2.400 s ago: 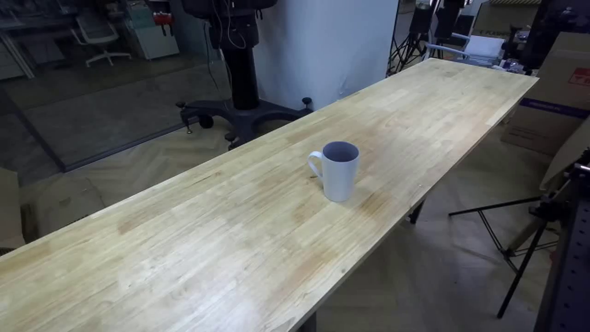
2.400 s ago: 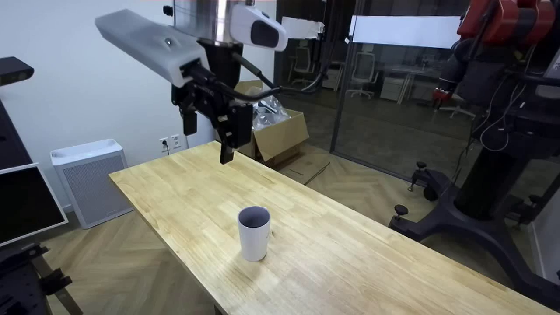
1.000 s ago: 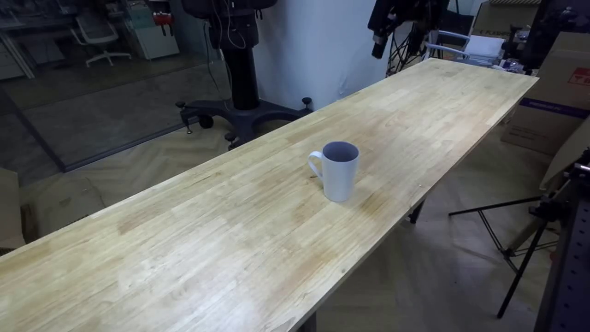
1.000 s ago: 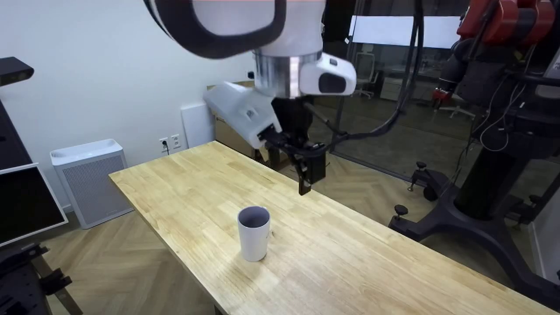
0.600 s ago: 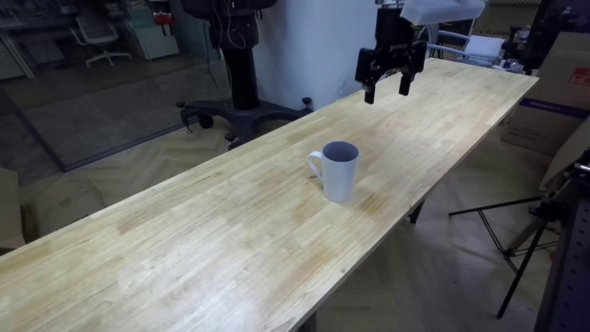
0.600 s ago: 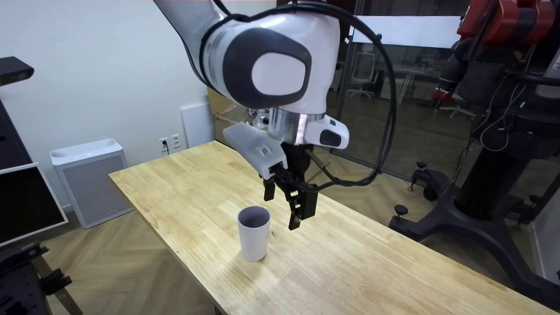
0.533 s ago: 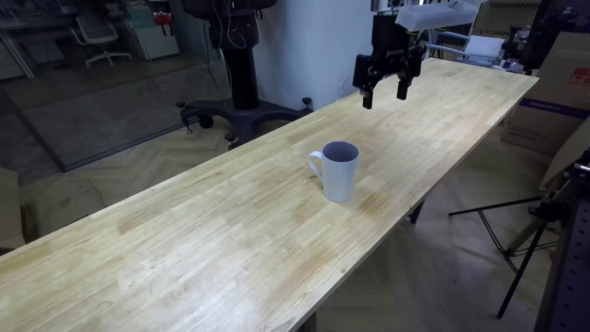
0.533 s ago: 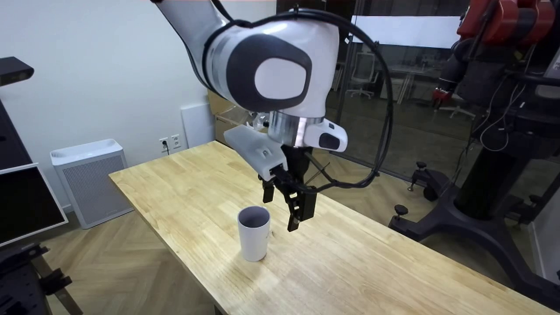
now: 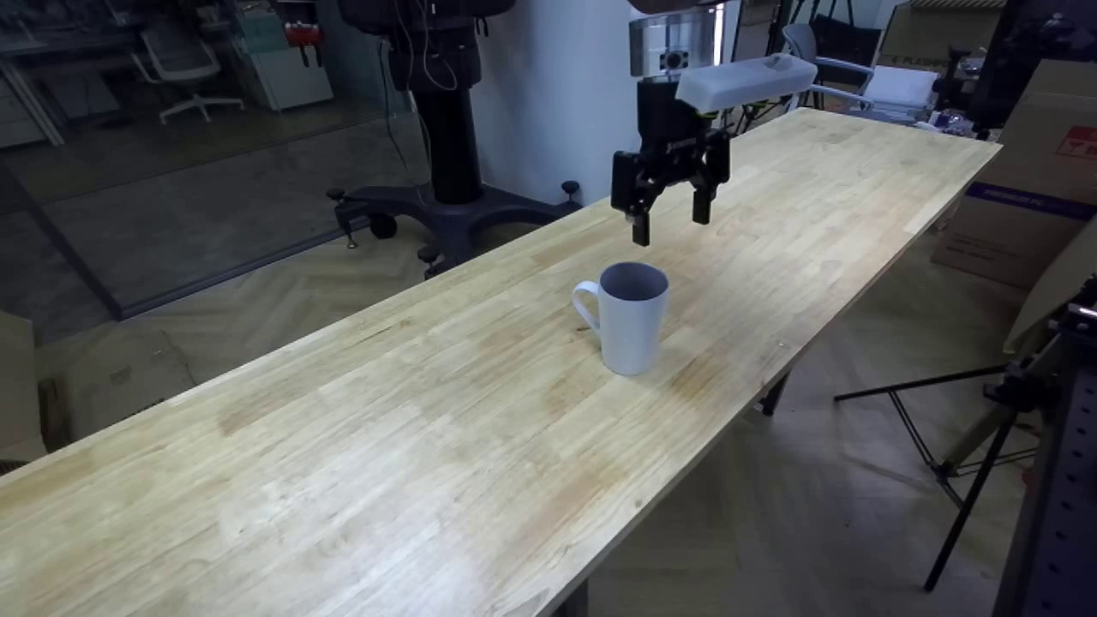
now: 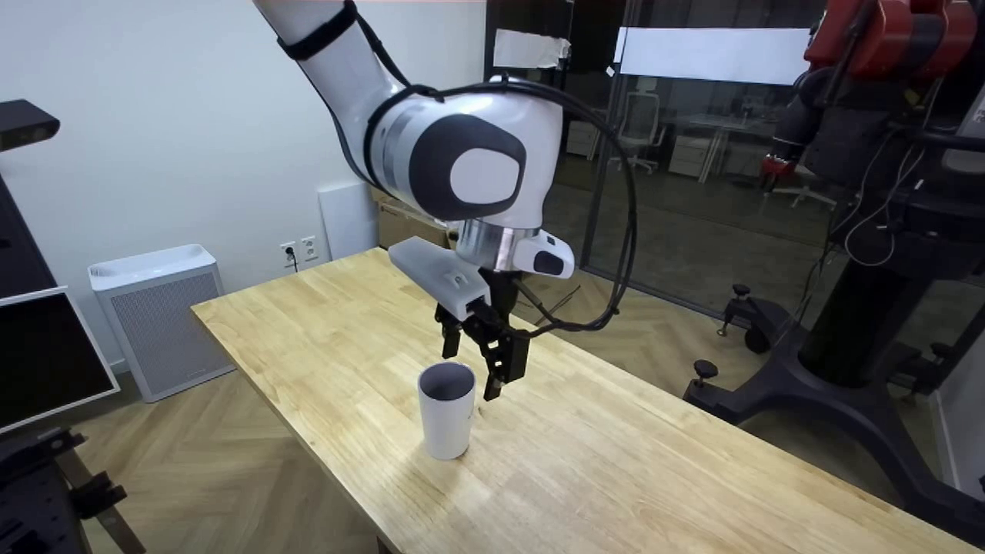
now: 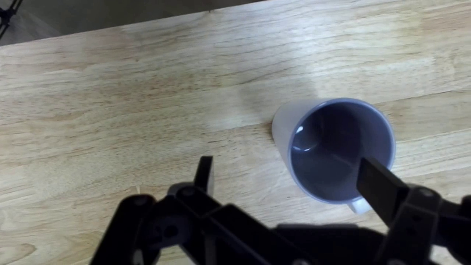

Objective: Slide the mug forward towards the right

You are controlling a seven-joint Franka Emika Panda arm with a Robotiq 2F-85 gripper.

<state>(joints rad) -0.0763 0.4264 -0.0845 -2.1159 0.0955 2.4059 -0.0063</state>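
Observation:
The white mug stands upright on the wooden table, in both exterior views (image 9: pixel 632 334) (image 10: pixel 446 427). Its handle points to the left in an exterior view. In the wrist view I look down into its dark bluish-grey interior (image 11: pixel 327 158); the handle shows partly behind one finger. My gripper (image 9: pixel 671 230) is open and empty, pointing down, above the table and a little higher than the mug's rim. It also shows in an exterior view (image 10: pixel 471 375), just behind the mug. In the wrist view the gripper (image 11: pixel 285 161) has one finger overlapping the mug's rim; I see no contact.
The long wooden table (image 9: pixel 386 446) has its near edge well away from the mug's side; it also shows in the wrist view (image 11: pixel 128 92). A dark wheeled stand (image 10: pixel 816 431) is beside the table. A tripod (image 9: pixel 968 488) stands on the floor opposite.
My arm has come down from above and moved toward the mug, with the gripper open throughout. Over the last half second it drew closer still. The mug has not moved.

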